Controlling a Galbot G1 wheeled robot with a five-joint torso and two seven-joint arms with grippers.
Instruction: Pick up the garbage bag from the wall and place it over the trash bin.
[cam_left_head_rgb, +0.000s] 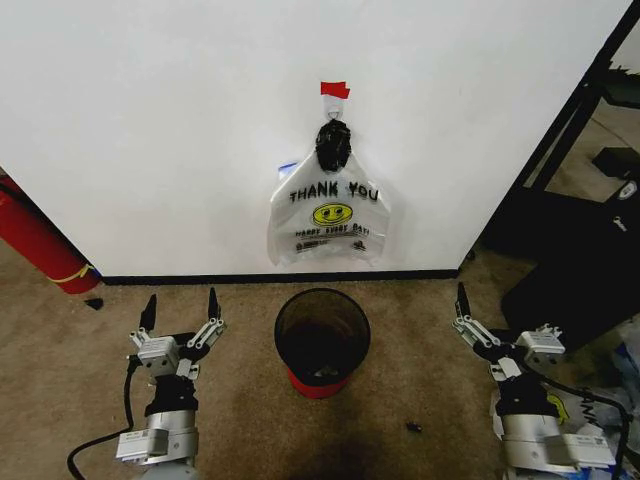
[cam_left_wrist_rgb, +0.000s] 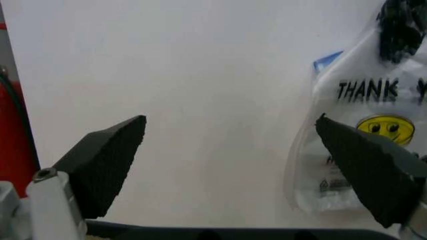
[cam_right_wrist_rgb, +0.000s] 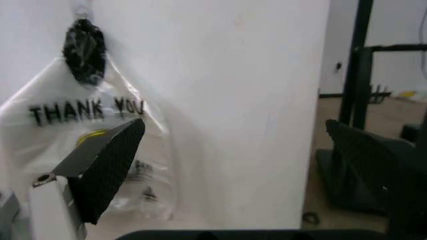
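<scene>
The garbage bag (cam_left_head_rgb: 330, 215) hangs on the white wall (cam_left_head_rgb: 160, 120) from a dark bunched knot under a red tape patch (cam_left_head_rgb: 335, 90); it is translucent white with "THANK YOU" and a yellow smiley. It also appears in both wrist views (cam_left_wrist_rgb: 360, 125) (cam_right_wrist_rgb: 73, 140). Directly below it, the black mesh trash bin (cam_left_head_rgb: 322, 340) with a red base stands on the carpet. My left gripper (cam_left_head_rgb: 181, 305) (cam_left_wrist_rgb: 230, 150) is open, low and left of the bin. On the bin's right, my right gripper (cam_left_head_rgb: 505, 320) (cam_right_wrist_rgb: 233, 145) is open too. Both point at the wall and hold nothing.
A red cylinder with a yellow band (cam_left_head_rgb: 40, 245) leans at the wall's far left. A black rack (cam_left_head_rgb: 590, 200) stands past the wall's corner on the right. White bags (cam_left_head_rgb: 600, 410) lie by my right arm. A small dark scrap (cam_left_head_rgb: 413, 428) is on the carpet.
</scene>
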